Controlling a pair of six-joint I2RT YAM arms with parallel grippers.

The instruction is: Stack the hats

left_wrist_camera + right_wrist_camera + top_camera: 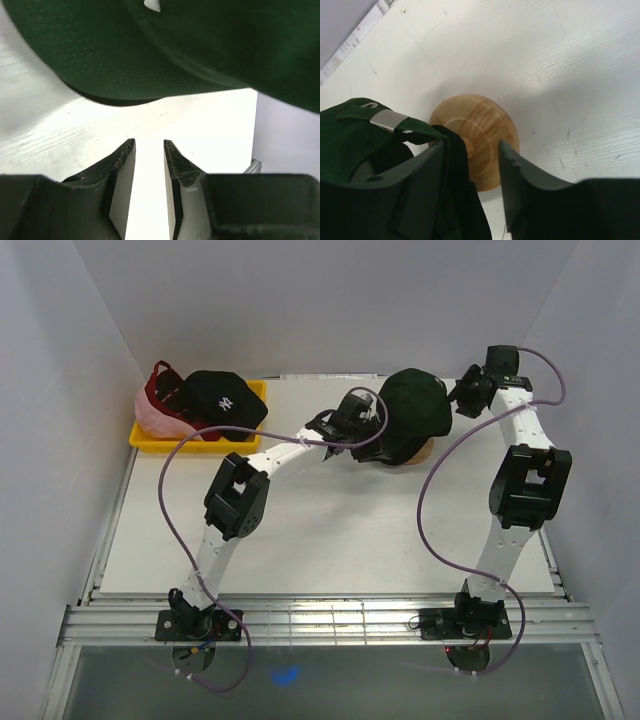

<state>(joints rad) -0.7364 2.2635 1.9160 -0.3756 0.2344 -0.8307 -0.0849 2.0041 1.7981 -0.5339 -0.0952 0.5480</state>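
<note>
I see the dark green hat (pixel 415 410) sitting on the wooden stand (pixel 427 454) toward the far right of the bench (pixel 330 530), while the black hat (pixel 225 400), dark red hat (pixel 163 388) and pink hat (pixel 153 418) lie heaped in the yellow tray (pixel 160 443) at the far left corner. My left jaws stand parted and empty close by the green hat's brim. My right jaws are parted too at its back, a dark strap (pixel 455 155) lying against one inner face, nothing pinched.
</note>
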